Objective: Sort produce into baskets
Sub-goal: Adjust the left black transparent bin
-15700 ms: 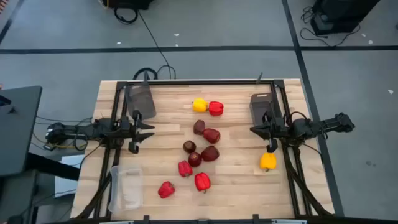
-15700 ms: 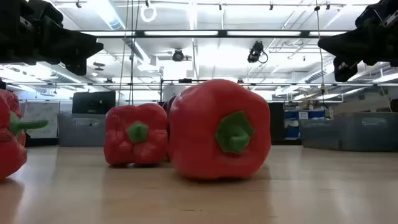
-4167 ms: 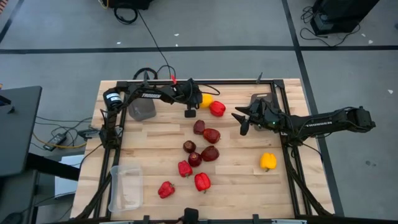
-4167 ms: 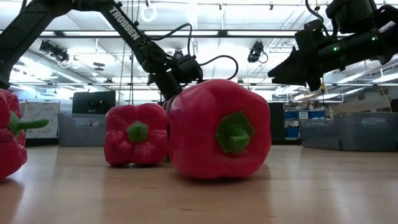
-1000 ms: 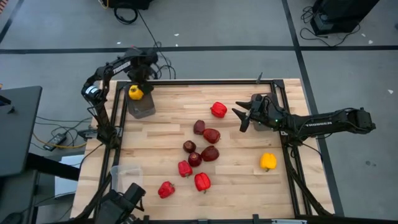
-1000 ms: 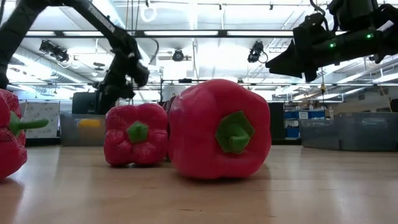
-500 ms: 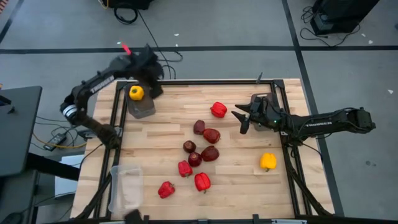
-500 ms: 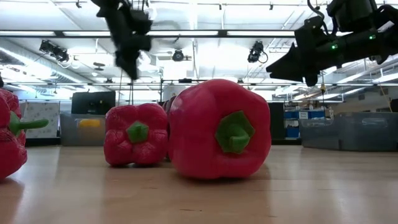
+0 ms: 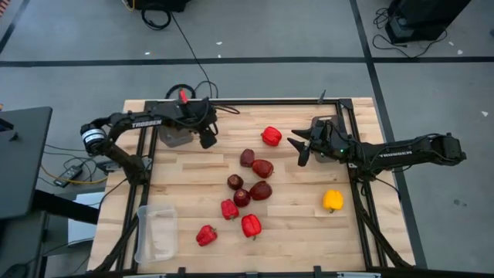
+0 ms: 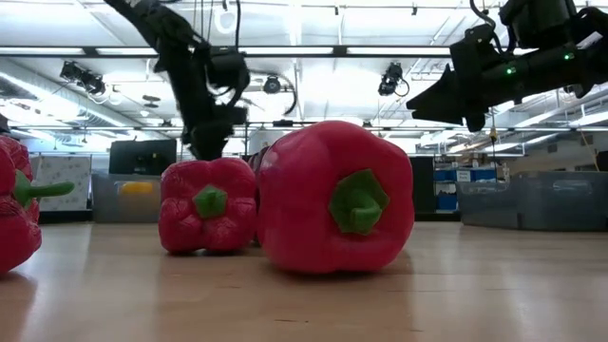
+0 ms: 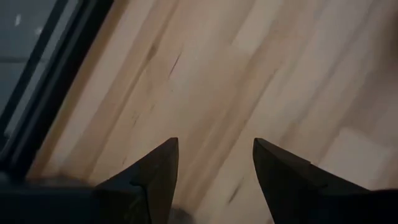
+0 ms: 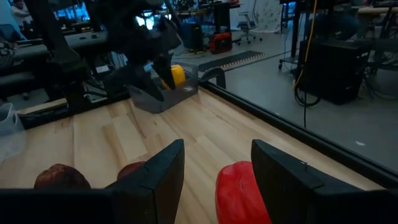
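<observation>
From above, the left claw (image 9: 208, 137) hovers empty, fingers spread, just beside the grey basket (image 9: 174, 136) that holds a yellow pepper; in this view the arm hides the pepper. The right claw (image 9: 297, 147), also spread and empty, points at a red pepper (image 9: 270, 137) lying just ahead of it and apart. That pepper sits between both claws, nearer the right one.

At tabletop level, only the right claw hangs high; the left reaches down to the top of the smaller red pepper, behind it.

The left wrist view shows only bare tabletop (image 11: 249, 74) between spread fingers.

In the right wrist view, the red pepper (image 12: 241, 193) lies close between the open fingers; the yellow pepper (image 12: 176, 75) rests in the far basket.
</observation>
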